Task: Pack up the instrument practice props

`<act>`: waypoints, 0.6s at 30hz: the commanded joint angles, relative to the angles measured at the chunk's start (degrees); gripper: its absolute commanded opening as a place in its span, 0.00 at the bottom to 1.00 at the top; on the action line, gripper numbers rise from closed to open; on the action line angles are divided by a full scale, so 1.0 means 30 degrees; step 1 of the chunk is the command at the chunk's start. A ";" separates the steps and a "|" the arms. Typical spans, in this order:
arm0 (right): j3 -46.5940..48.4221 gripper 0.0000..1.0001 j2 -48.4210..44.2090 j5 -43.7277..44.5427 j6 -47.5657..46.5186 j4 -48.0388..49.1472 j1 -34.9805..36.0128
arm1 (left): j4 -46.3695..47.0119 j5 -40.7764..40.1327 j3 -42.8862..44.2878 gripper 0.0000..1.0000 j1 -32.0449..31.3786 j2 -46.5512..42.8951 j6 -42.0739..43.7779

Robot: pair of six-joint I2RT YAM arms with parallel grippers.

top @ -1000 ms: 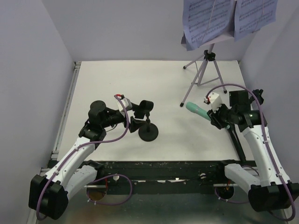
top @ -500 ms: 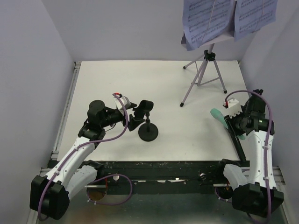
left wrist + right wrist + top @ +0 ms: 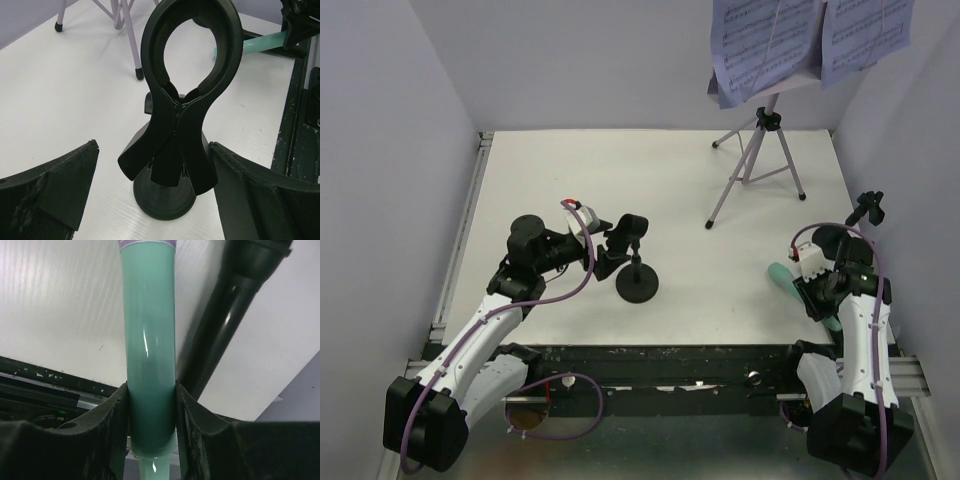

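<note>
A black round-based mic holder stands left of centre, its ring clip empty. My left gripper is open just left of it. In the left wrist view its fingers stand apart on either side of the clip's handles, above the round base. My right gripper is shut on the mint-green microphone, gripping its shaft near the table's front right. A black microphone lies beside it. A second holder stands at the right wall. The lilac music rack holds sheet-music pages.
The tripod's legs spread over the back right of the white table. Grey walls close in the left, back and right. A black rail runs along the table's near edge, between the arm bases.
My right arm has pulled back toward the near right edge, carrying the mint-green microphone with it. My left gripper has stayed by the holder.
</note>
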 commanded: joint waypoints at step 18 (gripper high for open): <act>-0.2623 0.00 0.4871 0.4027 0.0925 0.3246 -0.0148 | -0.0248 -0.0888 -0.0554 0.99 0.0224 -0.0375 0.0554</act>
